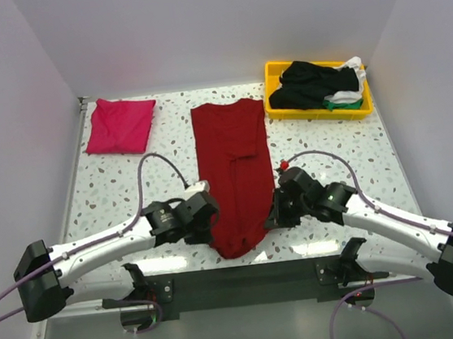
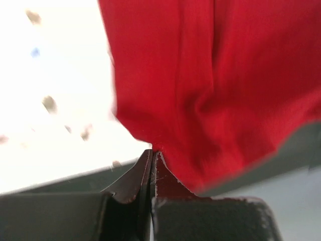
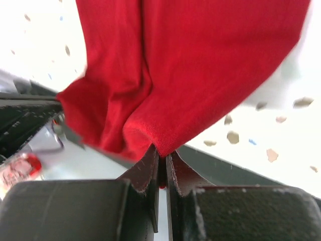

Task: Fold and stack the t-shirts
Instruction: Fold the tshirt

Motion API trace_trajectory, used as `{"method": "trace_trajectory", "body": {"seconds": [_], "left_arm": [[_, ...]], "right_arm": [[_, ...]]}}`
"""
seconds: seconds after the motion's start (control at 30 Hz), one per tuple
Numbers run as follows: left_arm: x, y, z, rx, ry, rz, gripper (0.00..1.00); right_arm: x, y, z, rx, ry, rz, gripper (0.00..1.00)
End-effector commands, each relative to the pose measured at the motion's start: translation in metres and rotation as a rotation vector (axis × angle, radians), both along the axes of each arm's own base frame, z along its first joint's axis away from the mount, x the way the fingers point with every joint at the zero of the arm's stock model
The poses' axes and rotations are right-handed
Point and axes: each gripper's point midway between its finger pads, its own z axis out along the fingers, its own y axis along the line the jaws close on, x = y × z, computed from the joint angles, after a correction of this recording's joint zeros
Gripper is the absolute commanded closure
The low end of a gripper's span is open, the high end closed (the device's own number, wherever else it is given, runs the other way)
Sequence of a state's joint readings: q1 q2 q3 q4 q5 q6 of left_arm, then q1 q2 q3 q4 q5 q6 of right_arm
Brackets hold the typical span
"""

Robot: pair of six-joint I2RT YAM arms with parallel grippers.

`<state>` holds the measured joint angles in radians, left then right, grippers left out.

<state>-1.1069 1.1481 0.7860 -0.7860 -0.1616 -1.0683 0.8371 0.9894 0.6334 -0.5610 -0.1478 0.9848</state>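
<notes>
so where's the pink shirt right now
Top view: the folded magenta-pink t-shirt lies in the far left corner of the table, left of the dark red t-shirt.

High rear camera looks down over the whole counter [image 1: 129, 180]; both wrist cameras look close-up at the same dark red t-shirt [image 1: 231, 177].

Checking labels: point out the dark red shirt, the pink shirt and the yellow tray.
dark red shirt [image 1: 233, 169]: top view, middle of the cloth.
pink shirt [image 1: 121, 125]: top view, middle of the cloth.
yellow tray [image 1: 310, 113]: top view, near rim.
</notes>
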Motion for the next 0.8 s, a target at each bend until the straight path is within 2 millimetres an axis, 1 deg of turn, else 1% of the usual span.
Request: {"method": "trace_trajectory", "body": {"seconds": [0.0, 0.03, 0.07, 0.1, 0.13, 0.17, 0.2, 0.23, 0.27, 0.3, 0.33, 0.37, 0.4, 0.43, 0.47, 0.5, 0.53, 0.57, 0.6, 0.63, 0.67, 0.7, 0.73, 0.77], "left_arm": [[0.057, 0.003, 0.026, 0.039, -0.172, 0.007, 1.0], [0.072, -0.006, 0.038, 0.016, -0.223, 0.017, 1.0], [0.086, -0.006, 0.038, 0.058, -0.264, 0.015, 1.0], [0.1, -0.003, 0.039, 0.072, -0.277, 0.048, 1.0], [0.12, -0.01, 0.047, 0.055, -0.3, 0.061, 1.0], [0.136, -0.003, 0.04, 0.095, -0.301, 0.087, 1.0], [0.147, 0.0, 0.04, 0.111, -0.318, 0.115, 1.0], [0.162, -0.001, 0.049, 0.106, -0.341, 0.151, 1.0], [0.177, 0.007, 0.04, 0.141, -0.324, 0.187, 1.0], [0.184, 0.006, 0.039, 0.149, -0.323, 0.197, 1.0], [0.196, 0.002, 0.046, 0.14, -0.343, 0.207, 1.0], [0.207, 0.007, 0.039, 0.177, -0.346, 0.22, 1.0], [0.214, 0.007, 0.038, 0.185, -0.353, 0.23, 1.0], [0.225, 0.002, 0.037, 0.174, -0.348, 0.233, 1.0], [0.233, 0.005, 0.034, 0.176, -0.346, 0.236, 1.0], [0.243, 0.001, 0.037, 0.158, -0.358, 0.242, 1.0], [0.247, 0.0, 0.027, 0.17, -0.338, 0.238, 1.0], [0.253, 0.004, 0.025, 0.182, -0.337, 0.244, 1.0], [0.258, 0.006, 0.023, 0.192, -0.335, 0.257, 1.0], [0.264, 0.008, 0.018, 0.207, -0.327, 0.263, 1.0], [0.27, 0.013, 0.016, 0.213, -0.325, 0.279, 1.0], [0.275, 0.015, 0.017, 0.216, -0.326, 0.288, 1.0], [0.28, 0.021, 0.014, 0.234, -0.327, 0.304, 1.0], [0.283, 0.025, 0.015, 0.239, -0.331, 0.317, 1.0]], "right_arm": [[0.039, -0.001, 0.016, -0.035, -0.099, -0.02, 1.0], [0.047, 0.0, 0.018, -0.035, -0.109, -0.027, 1.0], [0.061, 0.003, 0.02, -0.042, -0.127, -0.031, 1.0], [0.069, 0.003, 0.021, -0.049, -0.137, -0.038, 1.0], [0.087, 0.003, 0.024, -0.065, -0.163, -0.06, 1.0], [0.103, 0.005, 0.027, -0.072, -0.186, -0.071, 1.0], [0.112, 0.005, 0.029, -0.078, -0.203, -0.08, 1.0], [0.122, 0.003, 0.029, -0.097, -0.219, -0.1, 1.0], [0.137, 0.006, 0.032, -0.101, -0.233, -0.114, 1.0], [0.145, 0.008, 0.033, -0.11, -0.241, -0.121, 1.0], [0.152, 0.01, 0.034, -0.117, -0.248, -0.123, 1.0], [0.166, 0.009, 0.043, -0.121, -0.282, -0.146, 1.0], [0.173, 0.009, 0.037, -0.141, -0.276, -0.156, 1.0], [0.183, 0.005, 0.037, -0.15, -0.285, -0.18, 1.0], [0.192, 0.004, 0.04, -0.158, -0.297, -0.19, 1.0], [0.198, 0.002, 0.032, -0.18, -0.281, -0.196, 1.0], [0.204, -0.003, 0.028, -0.192, -0.268, -0.212, 1.0], [0.211, -0.002, 0.03, -0.185, -0.268, -0.211, 1.0], [0.215, -0.003, 0.027, -0.189, -0.262, -0.216, 1.0], [0.222, -0.004, 0.019, -0.199, -0.248, -0.216, 1.0], [0.225, -0.003, 0.018, -0.193, -0.24, -0.214, 1.0], [0.228, -0.004, 0.009, -0.207, -0.22, -0.216, 1.0], [0.236, -0.007, 0.01, -0.204, -0.23, -0.224, 1.0], [0.24, -0.008, 0.007, -0.21, -0.228, -0.228, 1.0]]}}
